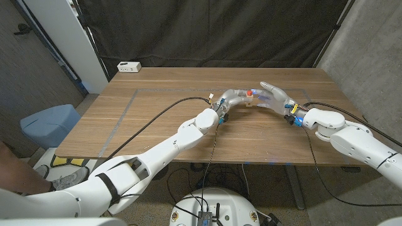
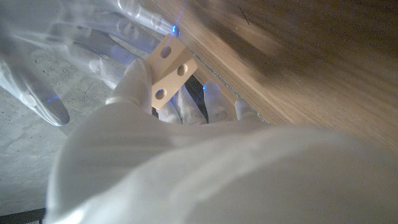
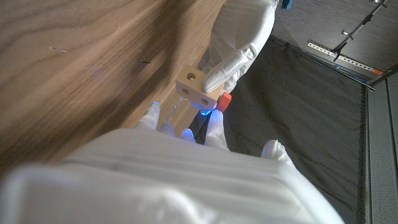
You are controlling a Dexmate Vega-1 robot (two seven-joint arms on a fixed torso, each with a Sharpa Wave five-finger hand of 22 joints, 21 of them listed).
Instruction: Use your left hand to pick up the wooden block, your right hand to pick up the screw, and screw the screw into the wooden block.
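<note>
Looking down from the head view, both arms meet over the counter (image 1: 157,107) a little past its middle, toward one o'clock from centre. The left robot hand (image 1: 233,100) is clamped on the wooden block (image 1: 255,102), which sits raised off the counter between the two hands. The right robot hand (image 1: 275,98) comes in from three o'clock, some fingers spread upward, others reaching to the block. A red dot, probably the screw (image 1: 249,93), sits at the block's top. A white power strip (image 1: 129,66) lies at the far left corner.

From the left wrist view, the block (image 2: 169,71) shows as a pale, flat-faced piece with round holes, pinched between the fingers (image 2: 134,81) of that hand; the other hand's fingers (image 2: 37,93) fan out beyond it.

From the right wrist view, the block (image 3: 196,87) is held by the left hand's fingers (image 3: 233,65), and a red-orange screw head (image 3: 224,102) touches the block's edge. The right hand's fingertips (image 3: 214,121) lie against it, but the hand is open, so I judge them not to be pinching the screw.

The block looks light, stiff and smooth-sided, best held on its flat faces clear of the holes. The screw is small and likely slippery; its head is the place to grip and turn.
</note>
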